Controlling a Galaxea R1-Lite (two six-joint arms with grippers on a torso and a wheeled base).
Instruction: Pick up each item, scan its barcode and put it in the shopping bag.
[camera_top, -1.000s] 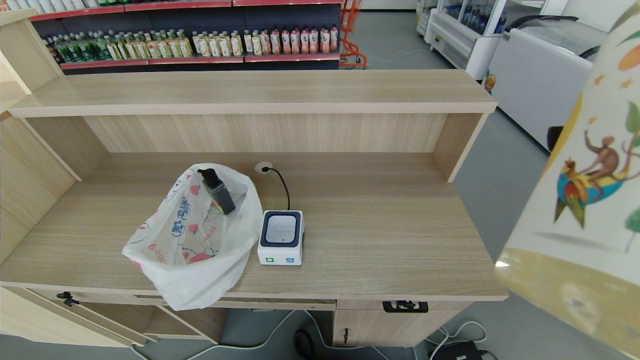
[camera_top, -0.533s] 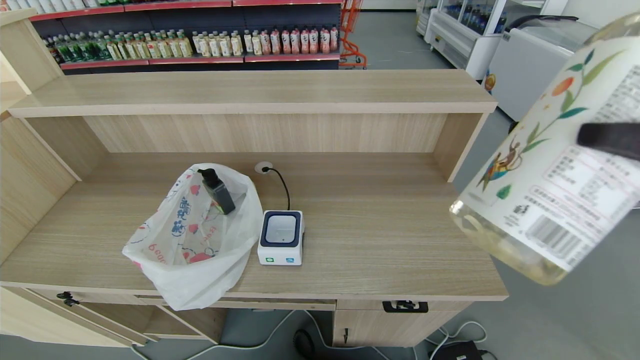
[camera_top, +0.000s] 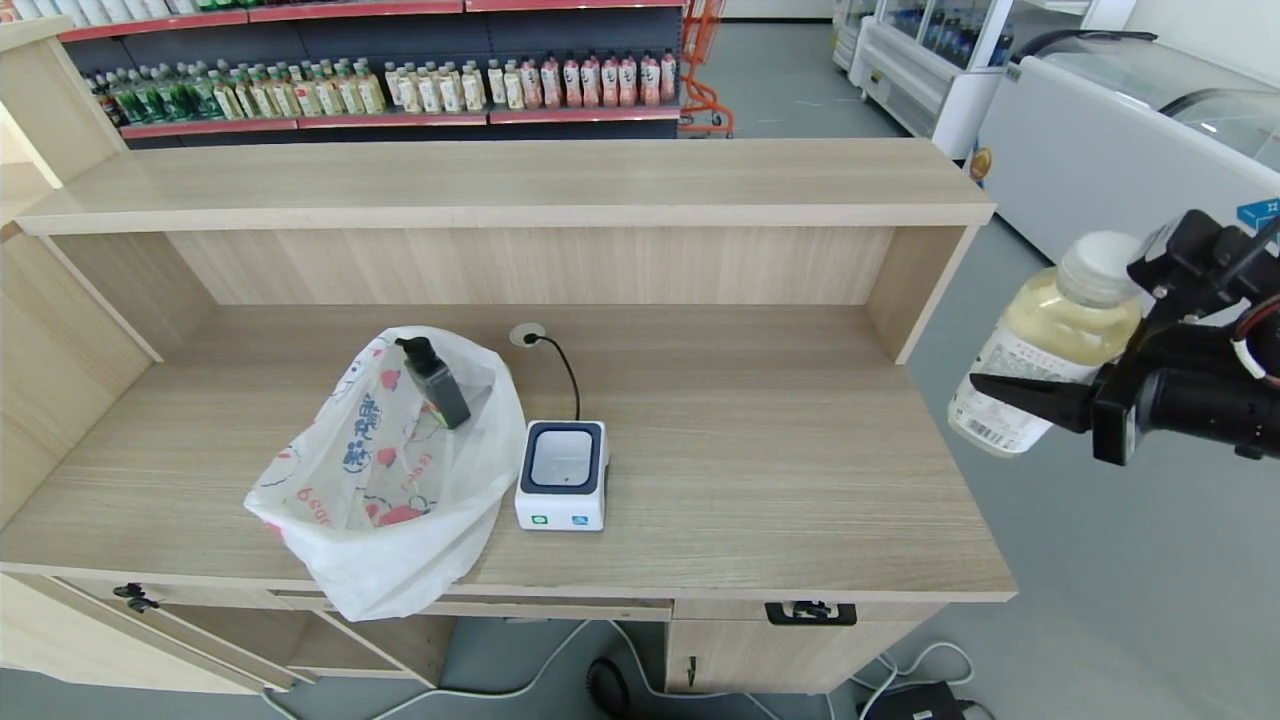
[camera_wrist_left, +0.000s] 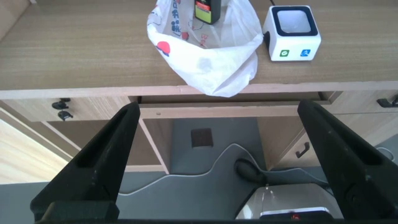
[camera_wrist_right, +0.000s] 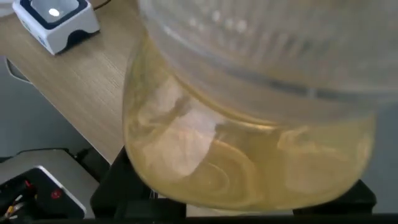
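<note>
Now | right gripper (camera_top: 1058, 325) clamps bottle (camera_top: 1030, 365) beside wooden counter (camera_top: 750, 450) | left gripper (camera_wrist_left: 219, 111) agape | shelves (camera_top: 400, 125) behind

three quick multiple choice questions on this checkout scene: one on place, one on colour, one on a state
1. Where is the scanner? A) on the counter, right of the shopping bag B) inside the bag C) under the counter
2. What colour is the liquid in the bottle? A) red B) pale yellow C) dark blue
3. How is the right gripper? A) open, empty B) resting on the counter C) shut on the bottle
Answers: 1 A, it stands beside the bag; 2 B, seen through its clear wall; 3 C, its fingers clamp the bottle.
</note>
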